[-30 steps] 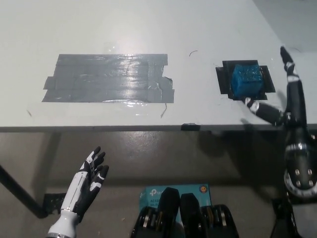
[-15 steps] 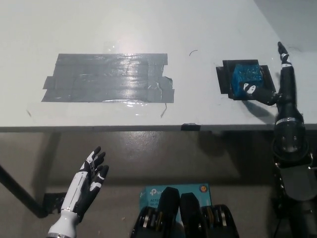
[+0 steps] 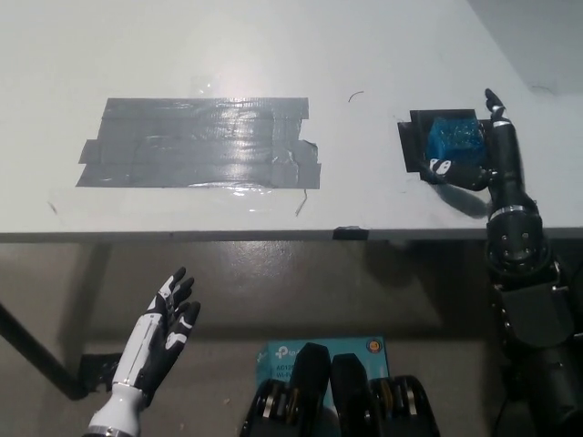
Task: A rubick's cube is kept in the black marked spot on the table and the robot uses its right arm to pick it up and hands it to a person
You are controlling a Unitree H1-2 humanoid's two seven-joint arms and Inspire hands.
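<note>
Head view: the blue cube [image 3: 455, 139] is sitting on the black marked spot [image 3: 412, 144] at the upper right of the frame, on the white worktop [image 3: 182, 55]. The black right hand [image 3: 481, 155] is reaching in from the lower right and is coming down over the cube's right and near sides. One of its fingers [image 3: 496, 105] is pointing up past the cube's right edge, another with a white tip [image 3: 441, 167] is curling across the cube's near face, not yet touching it. Fingers are spread above the cube, not visibly clamped; it is not yet gripped. The cube is resting on the spot, not lifted.

The white left hand [image 3: 162, 334] is hanging at the lower left of the frame, below the worktop edge, fingers apart and holding nothing.

A wide patch of grey tape [image 3: 200, 143] is lying on the worktop at the left centre, well apart from the cube. A small dark curved mark [image 3: 355, 96] is showing on the worktop between the tape and the black spot. A teal box [image 3: 278, 350] is lying on the floor at the bottom centre.
</note>
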